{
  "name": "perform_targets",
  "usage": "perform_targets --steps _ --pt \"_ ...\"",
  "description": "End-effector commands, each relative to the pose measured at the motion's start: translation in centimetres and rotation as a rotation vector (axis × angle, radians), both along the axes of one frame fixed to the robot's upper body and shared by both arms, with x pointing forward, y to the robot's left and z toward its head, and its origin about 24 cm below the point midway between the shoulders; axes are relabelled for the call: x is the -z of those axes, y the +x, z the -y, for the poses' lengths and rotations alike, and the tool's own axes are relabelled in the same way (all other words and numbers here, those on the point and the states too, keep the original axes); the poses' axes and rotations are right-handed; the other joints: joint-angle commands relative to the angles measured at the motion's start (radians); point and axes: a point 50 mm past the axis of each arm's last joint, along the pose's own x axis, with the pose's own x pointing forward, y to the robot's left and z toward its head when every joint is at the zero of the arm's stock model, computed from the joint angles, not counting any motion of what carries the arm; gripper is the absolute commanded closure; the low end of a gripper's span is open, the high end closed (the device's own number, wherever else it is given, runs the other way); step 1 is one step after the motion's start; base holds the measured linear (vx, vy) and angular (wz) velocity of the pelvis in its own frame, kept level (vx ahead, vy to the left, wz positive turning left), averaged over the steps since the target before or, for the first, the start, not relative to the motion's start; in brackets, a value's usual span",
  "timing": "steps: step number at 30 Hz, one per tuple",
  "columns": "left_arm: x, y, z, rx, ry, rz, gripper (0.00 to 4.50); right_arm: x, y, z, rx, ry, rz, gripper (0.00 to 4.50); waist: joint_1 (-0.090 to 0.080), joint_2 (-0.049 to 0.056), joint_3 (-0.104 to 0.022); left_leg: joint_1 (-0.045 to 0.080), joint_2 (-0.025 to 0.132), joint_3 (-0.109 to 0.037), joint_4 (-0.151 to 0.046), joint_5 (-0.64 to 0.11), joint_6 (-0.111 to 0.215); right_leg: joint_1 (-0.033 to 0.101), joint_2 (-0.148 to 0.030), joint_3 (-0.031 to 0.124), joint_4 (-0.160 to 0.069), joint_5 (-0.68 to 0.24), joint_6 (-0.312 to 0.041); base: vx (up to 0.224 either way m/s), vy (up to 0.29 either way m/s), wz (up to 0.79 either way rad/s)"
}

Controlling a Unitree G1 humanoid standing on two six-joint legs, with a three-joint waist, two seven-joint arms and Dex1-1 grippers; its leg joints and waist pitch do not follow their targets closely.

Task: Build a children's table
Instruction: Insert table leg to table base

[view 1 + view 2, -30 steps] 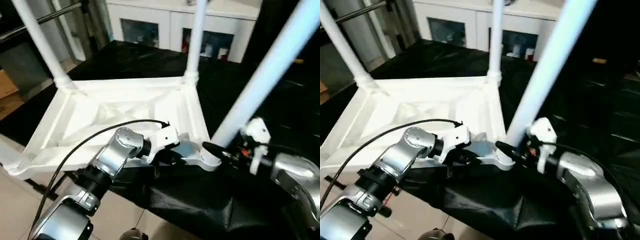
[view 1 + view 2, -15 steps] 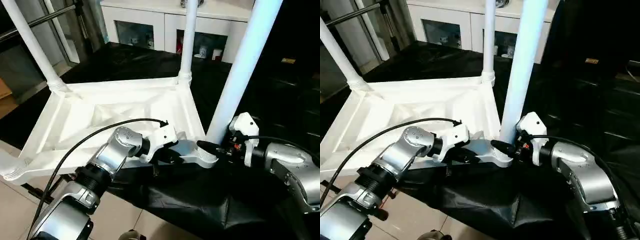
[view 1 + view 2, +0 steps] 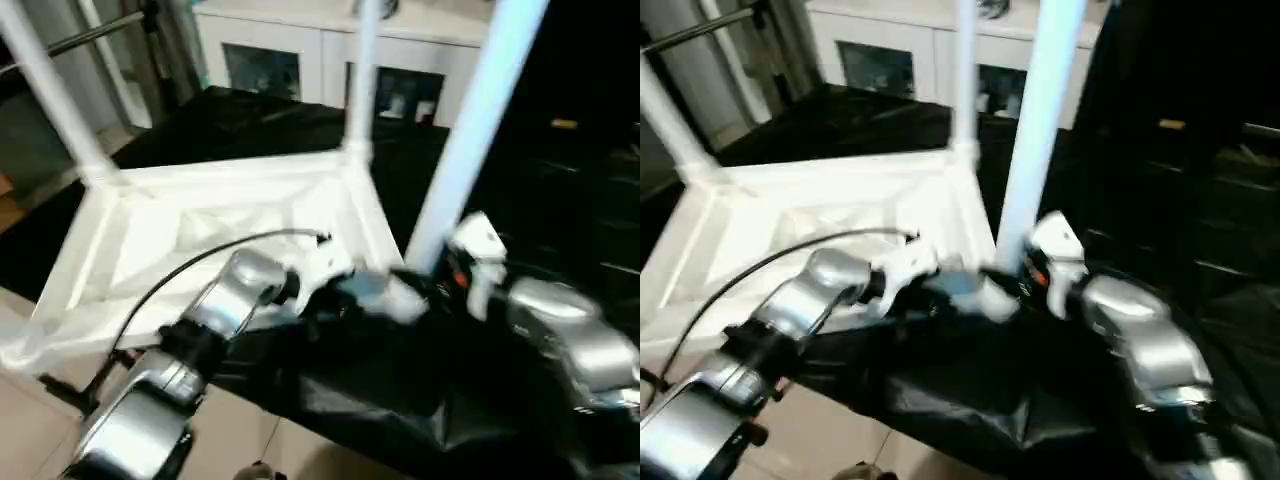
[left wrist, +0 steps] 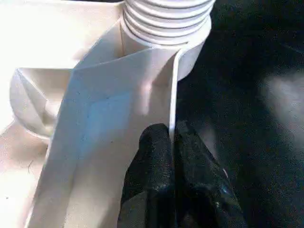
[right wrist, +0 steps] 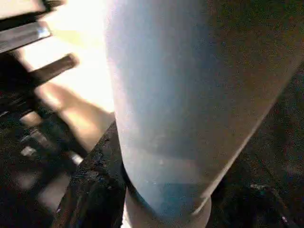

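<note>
Indoor room of lab or test-space type. Black cloth (image 3: 400, 400) covers the work surface; white glass-door cabinet (image 3: 330, 60) stands at the far wall; pale tiled floor (image 3: 30, 400) near left.

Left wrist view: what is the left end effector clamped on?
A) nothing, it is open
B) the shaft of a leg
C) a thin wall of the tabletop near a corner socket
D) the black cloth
C: in the left wrist view the two black fingers pinch a thin upright wall of the tabletop just short of the ribbed corner socket, so the left end effector is shut on it.
</note>
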Motion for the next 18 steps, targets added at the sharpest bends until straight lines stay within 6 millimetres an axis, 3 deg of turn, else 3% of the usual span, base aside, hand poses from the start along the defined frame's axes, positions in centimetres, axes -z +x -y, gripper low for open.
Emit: perform_targets --steps 1,2,3,4,7,8,13,18 --pt "-4.1 2.9 0.9 -0.189 -0.079 0.156 4.5 6.0 -1.3 -0.5 0.177 -0.061 -0.289 2.61 -0.002 -0.012 -0.056 0.014 0.051 -0.03 -0.077 -0.224 0.005 0.034 -0.095 0.049 -0.095 -0.327 -0.182 0.0 0.0 0.0" --pt "-4.1 3.1 1.6 -0.23 -0.076 0.153 4.5 6.4 -0.9 -1.1 0.248 -0.05 -0.309 2.61 -0.002 -0.013 -0.057 0.011 0.052 -0.033 -0.078 -0.224 0.0 0.037 -0.098 0.049 -0.094 -0.326 -0.178 0.0 0.0 0.0" --pt "-4.0 3.2 2.2 -0.245 -0.072 0.149 4.5 6.7 -0.7 -1.7 0.291 -0.037 -0.319 2.61 0.0 -0.013 -0.057 0.017 0.054 -0.031 -0.078 -0.229 -0.001 0.034 -0.099 0.052 -0.098 -0.322 -0.175 0.0 0.0 0.0" --pt "-4.0 3.2 2.2 -0.245 -0.072 0.149 4.5 6.7 -0.7 -1.7 0.291 -0.037 -0.319 2.61 -0.002 -0.014 -0.056 0.014 0.054 -0.031 -0.079 -0.229 0.001 0.036 -0.1 0.053 -0.097 -0.309 -0.179 0.0 0.0 0.0" --pt "-3.8 2.6 5.0 -0.231 -0.064 0.146 4.5 6.9 0.2 -4.1 0.353 0.05 -0.371 2.61 0.0 -0.011 -0.062 0.01 0.052 -0.03 -0.076 -0.198 0.013 0.04 -0.101 0.054 -0.091 -0.247 -0.188 0.0 0.0 0.0" --pt "-3.8 2.5 5.3 -0.222 -0.07 0.141 4.5 7.0 0.2 -4.3 0.348 0.054 -0.378 2.61 0.002 -0.014 -0.062 0.011 0.052 -0.029 -0.076 -0.195 0.015 0.04 -0.099 0.054 -0.093 -0.241 -0.184 0.0 0.0 0.0" --pt "-3.7 2.3 5.9 -0.189 -0.071 0.137 4.5 7.0 0.4 -4.4 0.351 0.055 -0.399 2.61 0.002 -0.013 -0.062 0.012 0.057 -0.03 -0.081 -0.209 0.018 0.042 -0.099 0.055 -0.091 -0.221 -0.185 0.0 0.0 0.0" --pt "-3.4 2.4 5.7 -0.193 -0.06 0.132 4.5 6.9 0.6 -4.2 0.361 0.045 -0.407 2.61 0.002 -0.015 -0.06 0.014 0.057 -0.03 -0.084 -0.243 0.008 0.04 -0.102 0.056 -0.098 -0.276 -0.173 0.0 0.0 0.0"
